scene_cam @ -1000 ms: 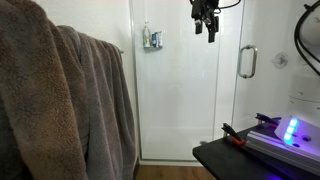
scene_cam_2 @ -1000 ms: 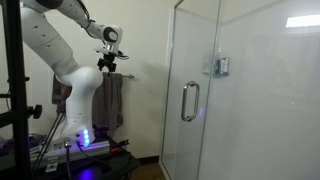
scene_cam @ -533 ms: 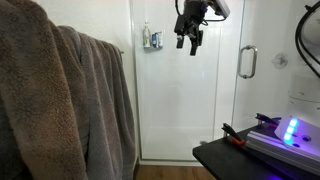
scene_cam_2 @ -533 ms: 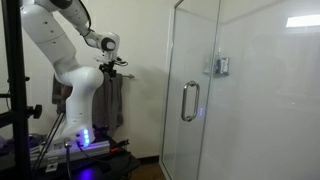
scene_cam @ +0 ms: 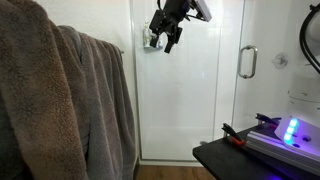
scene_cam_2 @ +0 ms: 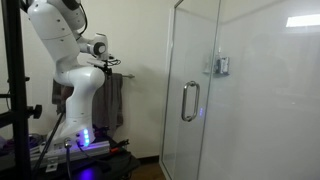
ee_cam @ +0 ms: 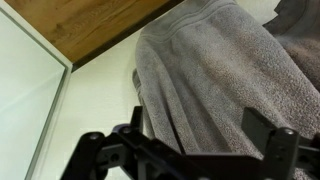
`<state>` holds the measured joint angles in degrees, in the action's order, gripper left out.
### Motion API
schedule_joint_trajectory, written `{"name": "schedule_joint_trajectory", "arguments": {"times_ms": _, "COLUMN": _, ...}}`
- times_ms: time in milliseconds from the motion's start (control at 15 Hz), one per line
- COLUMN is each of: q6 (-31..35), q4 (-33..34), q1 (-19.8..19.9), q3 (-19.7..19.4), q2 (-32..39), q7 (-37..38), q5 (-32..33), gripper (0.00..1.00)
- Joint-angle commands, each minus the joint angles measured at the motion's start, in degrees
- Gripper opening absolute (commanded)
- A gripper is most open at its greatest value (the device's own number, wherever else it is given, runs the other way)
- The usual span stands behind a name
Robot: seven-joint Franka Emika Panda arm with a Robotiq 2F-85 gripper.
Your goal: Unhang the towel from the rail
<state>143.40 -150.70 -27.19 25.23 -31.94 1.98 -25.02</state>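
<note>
The dark taupe-grey towel (scene_cam: 105, 100) hangs in long folds over the thin silver rail (scene_cam: 119, 48) at the left. It also fills about the right half of the wrist view (ee_cam: 215, 70). In an exterior view the towel (scene_cam_2: 113, 100) hangs under the rail (scene_cam_2: 125, 75), behind the arm. My gripper (scene_cam: 165, 35) is in the air to the right of the rail's end and a little above it, apart from the towel. In an exterior view the gripper (scene_cam_2: 108, 66) is just over the towel's top. In the wrist view its fingers (ee_cam: 197, 135) stand apart with the towel beyond them, open and empty.
A coarser tan-brown towel (scene_cam: 25, 90) and another grey towel (scene_cam: 68, 100) hang close to the camera. The glass shower door has a curved chrome handle (scene_cam: 246, 62), also seen in an exterior view (scene_cam_2: 187, 100). A small holder (scene_cam: 152, 40) sits on the wall. A black table (scene_cam: 230, 150) carries blue-lit gear.
The gripper has swung across the shower door towards the rail's end and dropped a little. It has stayed open. The towels have not moved.
</note>
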Motion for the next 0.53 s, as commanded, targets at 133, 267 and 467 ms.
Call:
{"name": "schedule_joint_trajectory", "arguments": {"times_ms": 133, "q6": 8.1, "q4": -0.5, "q1": 2.7, "q3": -1.0, "q2": 6.0, "q7": 3.6, "q5": 6.0, "gripper": 1.00}}
{"name": "schedule_joint_trajectory", "arguments": {"times_ms": 267, "q6": 18.0, "q4": 0.5, "q1": 3.2, "q3": -1.7, "q2": 10.4, "q7": 2.2, "q5": 8.6, "gripper": 1.00}}
{"name": "schedule_joint_trajectory", "arguments": {"times_ms": 467, "q6": 25.7, "q4": 5.4, "q1": -7.5, "q3": -10.5, "q2": 18.7, "q7": -6.4, "q5": 0.0, "gripper": 1.00}}
